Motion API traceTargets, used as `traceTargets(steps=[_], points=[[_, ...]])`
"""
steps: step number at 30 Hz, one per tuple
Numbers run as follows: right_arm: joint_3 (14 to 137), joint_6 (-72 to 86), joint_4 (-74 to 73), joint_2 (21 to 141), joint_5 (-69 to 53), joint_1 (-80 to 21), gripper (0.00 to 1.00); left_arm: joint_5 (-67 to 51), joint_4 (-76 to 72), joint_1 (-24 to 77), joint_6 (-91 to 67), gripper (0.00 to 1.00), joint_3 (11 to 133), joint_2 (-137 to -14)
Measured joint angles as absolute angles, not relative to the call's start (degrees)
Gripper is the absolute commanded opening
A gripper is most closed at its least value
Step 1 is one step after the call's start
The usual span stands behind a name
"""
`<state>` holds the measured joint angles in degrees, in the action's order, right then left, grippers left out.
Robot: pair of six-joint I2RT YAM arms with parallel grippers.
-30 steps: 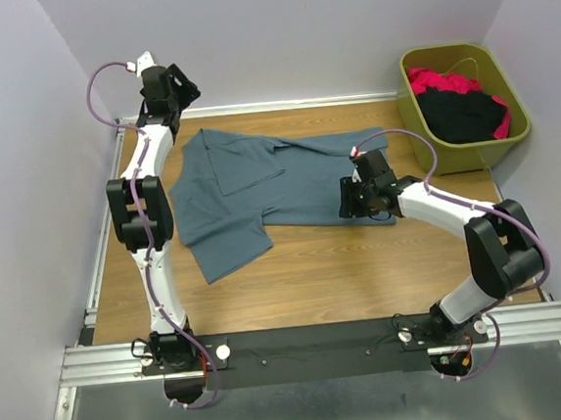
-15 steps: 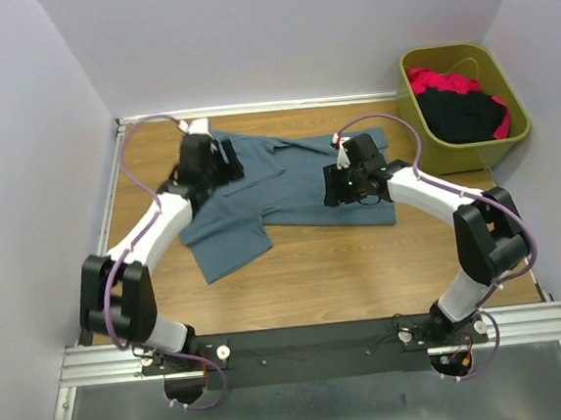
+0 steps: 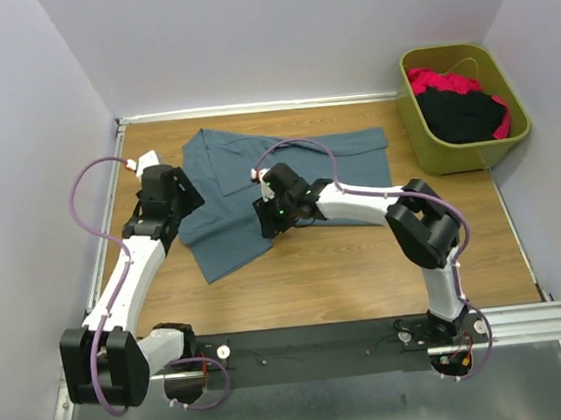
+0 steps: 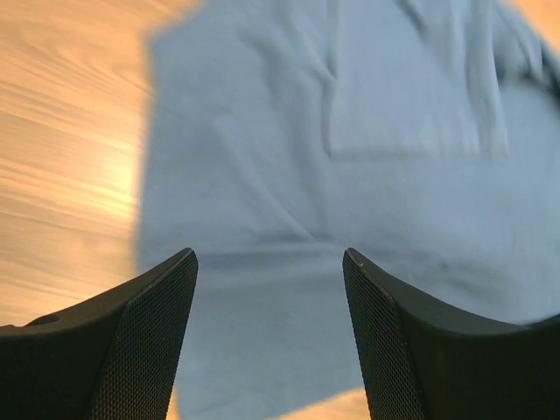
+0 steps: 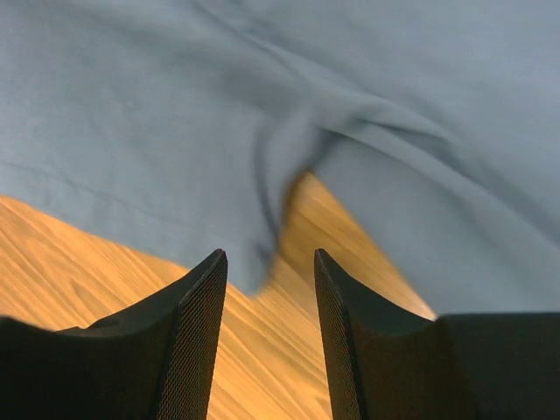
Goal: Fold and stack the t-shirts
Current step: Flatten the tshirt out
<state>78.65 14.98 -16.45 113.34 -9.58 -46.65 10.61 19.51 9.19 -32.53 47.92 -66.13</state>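
**Two arms, both grippers parted**

Left arm (image 3: 129, 272): reaches forward along the left side, with the wrist angled inward. Left gripper (image 4: 267, 258): fingers set wide apart, pointing downward. Right arm (image 3: 368, 197): bent sharply at the elbow, with the forearm stretched leftward across the centre. Right gripper (image 5: 267, 258): fingers parted by a narrower gap, tilted downward.

slate-blue t-shirt (image 3: 354, 154): plain, dusty | table (image 3: 345, 273): orange-brown wood grain | bin (image 3: 421, 129), far right: olive-green; in it a black t-shirt (image 3: 464, 115) and a red-pink t-shirt (image 3: 436, 80) | left arm (image 3: 129, 272), right arm (image 3: 358, 198): white, black joints | cables (image 3: 73, 201): purple | left gripper (image 4: 269, 258), right gripper (image 5: 269, 255): black, fine mesh texture
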Motion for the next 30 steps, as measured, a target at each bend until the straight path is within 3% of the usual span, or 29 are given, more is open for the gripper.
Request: traceTargets(steps=[6, 9, 10, 13, 15, 21, 24, 26, 30], points=[[82.7, 18.5, -15.5, 119.2, -8.0, -50.5, 0.51, 11.6, 19.9, 5.0, -30.9, 0.75, 48.0, -61.2], [83.2, 20.0, -14.9, 119.8, -7.2, -51.2, 0.36, 11.5, 20.3, 5.0, -30.3, 0.75, 48.0, -59.9], [83.2, 20.5, -14.6, 119.9, -6.8, -51.6, 0.24, 11.5, 20.3, 5.0, -30.1, 0.75, 47.9, -59.2], [82.6, 21.8, -14.1, 120.0, -6.1, -52.9, 0.08, 11.3, 20.6, 5.0, -29.8, 0.75, 47.1, -57.6], [80.8, 23.6, -12.6, 119.4, -5.8, -54.7, 0.06, 11.2, 20.9, 5.0, -29.8, 0.75, 46.5, -56.6], [74.0, 28.1, -12.2, 114.7, -6.3, -60.2, 0.08, 10.9, 22.2, 4.9, -29.3, 0.75, 45.9, -53.9], [71.9, 30.2, -13.3, 113.0, -8.1, -62.6, 0.23, 10.8, 22.3, 4.9, -28.9, 0.75, 45.9, -53.3], [71.7, 30.9, -14.3, 112.7, -9.6, -63.7, 0.39, 10.5, 22.3, 4.9, -28.7, 0.75, 45.8, -53.3], [72.0, 31.4, -16.7, 111.7, -12.0, -64.9, 0.45, 9.5, 22.1, 4.9, -28.3, 0.75, 44.9, -53.5]])
